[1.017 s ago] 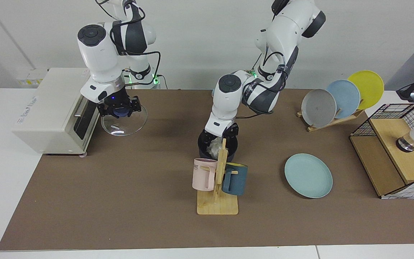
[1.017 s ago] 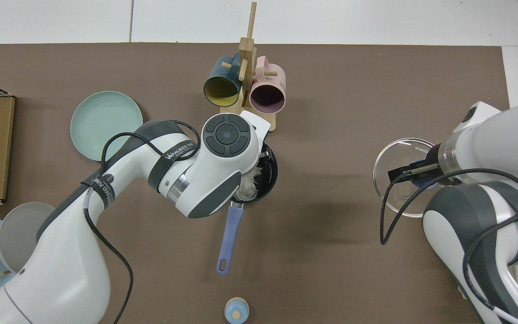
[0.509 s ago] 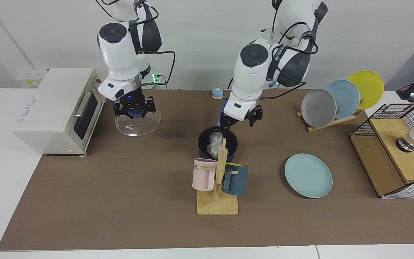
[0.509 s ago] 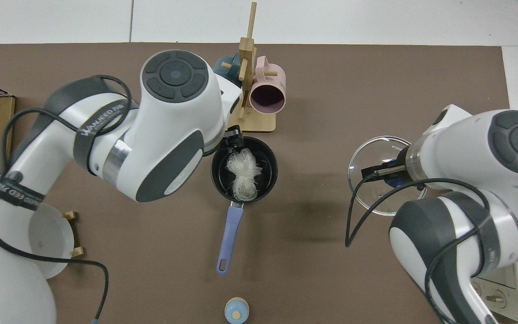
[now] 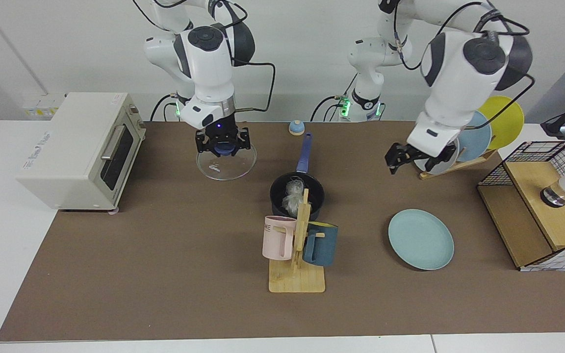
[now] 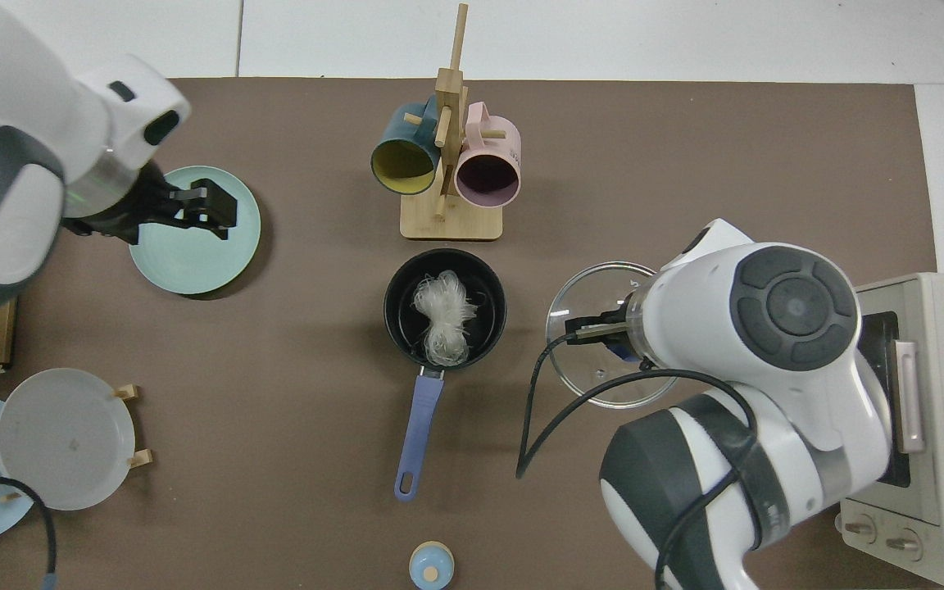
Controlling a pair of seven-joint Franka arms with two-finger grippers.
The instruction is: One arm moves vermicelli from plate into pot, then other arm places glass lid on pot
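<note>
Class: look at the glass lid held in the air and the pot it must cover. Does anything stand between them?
Nothing visible does. The right claw holds the glass lid beside the pot, with only bare mat between; the left claw is off near the plate.

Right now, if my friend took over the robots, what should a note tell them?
Right end effector: shut on the glass lid by its blue knob, carrying it above the table beside the pot, not yet over it.
Left end effector: open and empty, raised near the plate rack.
Vermicelli: one bundle lies in the pot.
Plate: bare, on the table.
Done: noodles moved.
Left: bring the lid over the pot, set it on and let go. Mind the mug stand close to the pot.
</note>
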